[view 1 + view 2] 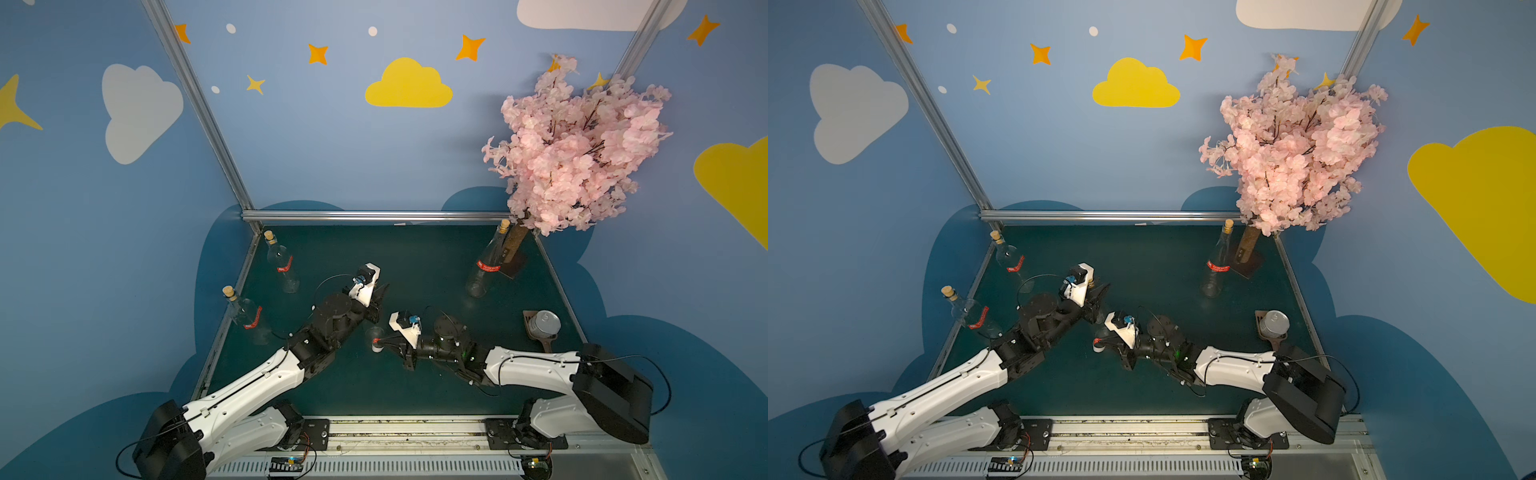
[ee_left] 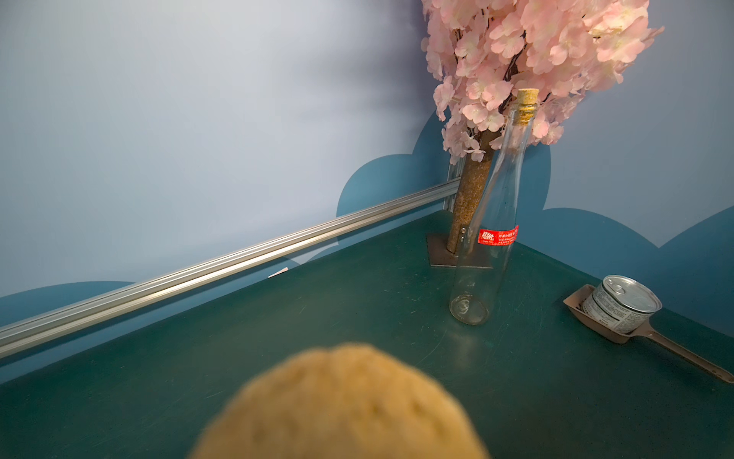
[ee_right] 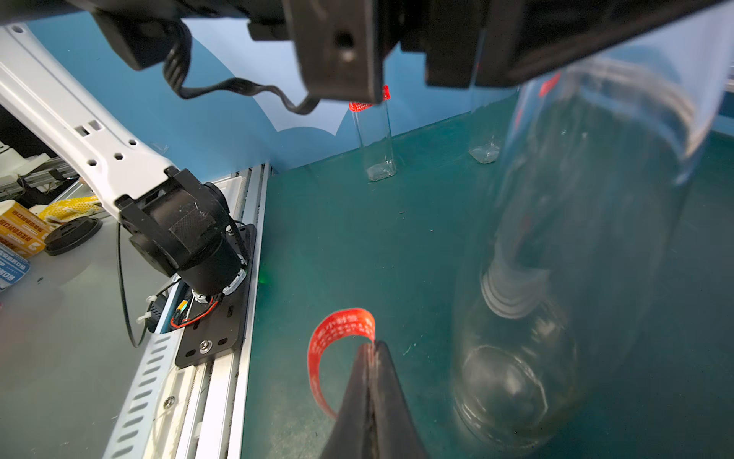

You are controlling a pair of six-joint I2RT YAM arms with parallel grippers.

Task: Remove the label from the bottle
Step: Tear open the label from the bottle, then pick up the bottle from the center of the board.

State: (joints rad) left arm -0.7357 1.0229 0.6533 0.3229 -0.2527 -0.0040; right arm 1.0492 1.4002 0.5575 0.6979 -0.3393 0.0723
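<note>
so, right pincer (image 3: 371,349): my jaws are pressed fully together, with one end of the label nipped between the tips.
label (image 3: 343,319): a red strip curling out of my right pincer in a loose arc, over the table's middle. its other end runs behind my finger, so i cannot tell whether it clings to the glass or hangs free.
left pincer (image 1: 377,304): closed nearly all the way round the bottle's neck, just under the cork (image 2: 341,405), which pokes up in front of my left wrist camera.
bottle (image 3: 516,357): clear glass, at the middle of the table (image 1: 436,266), roughly upright with its base down. whether the base rests on the table i cannot tell.
key relation: the bottle stands just beside my right pincer, on the side towards the table's far edge. its long axis runs up and down, so i judge the pull should go sideways across that axis, back towards the near right corner. my right arm has the label; my left only steadies.
writing on label: small white characters on red, too fine to read.
corner bottle (image 2: 476,278): at the far right corner. its corner label (image 2: 497,236) is red with white characters that look chinese; i cannot make them out.
can (image 2: 623,304): near the right edge, with fine print on its side that i cannot read.
</note>
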